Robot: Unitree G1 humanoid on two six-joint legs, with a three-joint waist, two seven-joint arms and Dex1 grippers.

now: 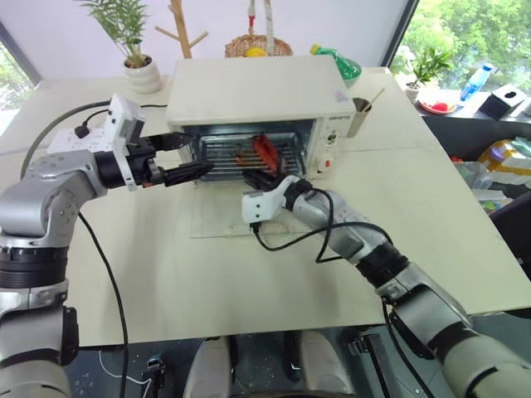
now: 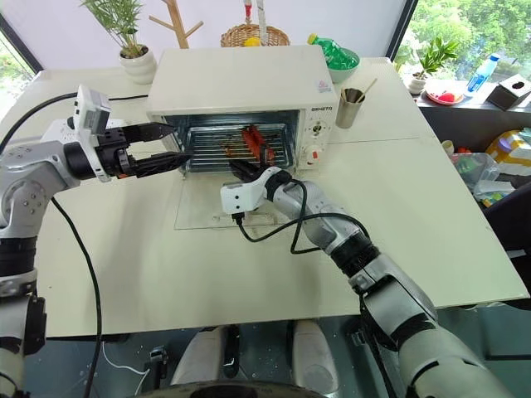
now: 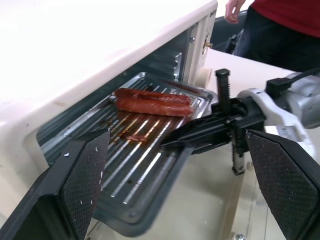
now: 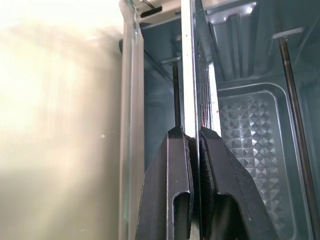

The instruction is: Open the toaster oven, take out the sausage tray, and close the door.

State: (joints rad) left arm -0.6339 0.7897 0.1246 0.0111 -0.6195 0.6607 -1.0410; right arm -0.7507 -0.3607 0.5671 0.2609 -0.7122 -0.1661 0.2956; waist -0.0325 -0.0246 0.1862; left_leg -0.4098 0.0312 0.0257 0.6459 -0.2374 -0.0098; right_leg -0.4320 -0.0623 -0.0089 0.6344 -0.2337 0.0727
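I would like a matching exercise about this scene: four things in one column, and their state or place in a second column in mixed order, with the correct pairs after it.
Things:
1. left claw
2. right claw
3. door
4. sausages

States or places:
A. lying on the ribbed silver tray
B. folded down flat on the table in front of the toaster oven
C. open, held beside the oven's left front corner
D. shut on the front rim of the sausage tray

Pairs: 1-C, 2-D, 3-B, 4-A

The sausage tray is partly out of the toaster oven.
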